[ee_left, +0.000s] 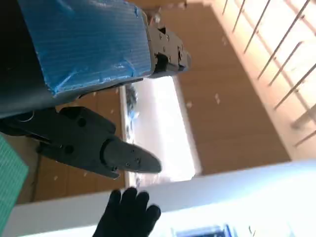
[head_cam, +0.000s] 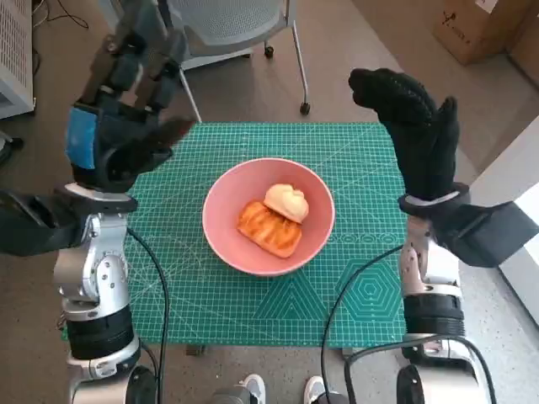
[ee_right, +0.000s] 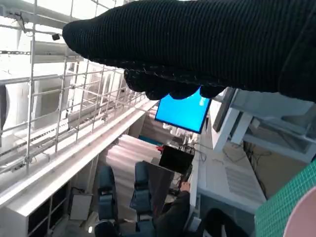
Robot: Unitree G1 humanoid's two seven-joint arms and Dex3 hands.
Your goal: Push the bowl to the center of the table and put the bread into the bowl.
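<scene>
A pink bowl [head_cam: 253,244] sits near the middle of the green cutting mat [head_cam: 354,278] in the head view. Inside it lie a browned, glazed bread [head_cam: 268,229] and a pale round bun [head_cam: 286,202]. My left hand [head_cam: 126,109] is raised high above the mat's left edge, fingers apart, holding nothing. My right hand [head_cam: 417,135], in its black glove, is raised above the mat's right side, fingers extended and empty. The left wrist view shows the blue-taped back [ee_left: 84,44] and the gloved right hand [ee_left: 129,215]. A sliver of the bowl [ee_right: 303,222] shows in the right wrist view.
A grey chair [head_cam: 240,29] stands beyond the table's far edge. A cardboard box [head_cam: 480,25] lies on the floor at the far right. Shoes [head_cam: 244,391] show by the table's near edge. A person sits at a desk [ee_right: 173,212] in the right wrist view.
</scene>
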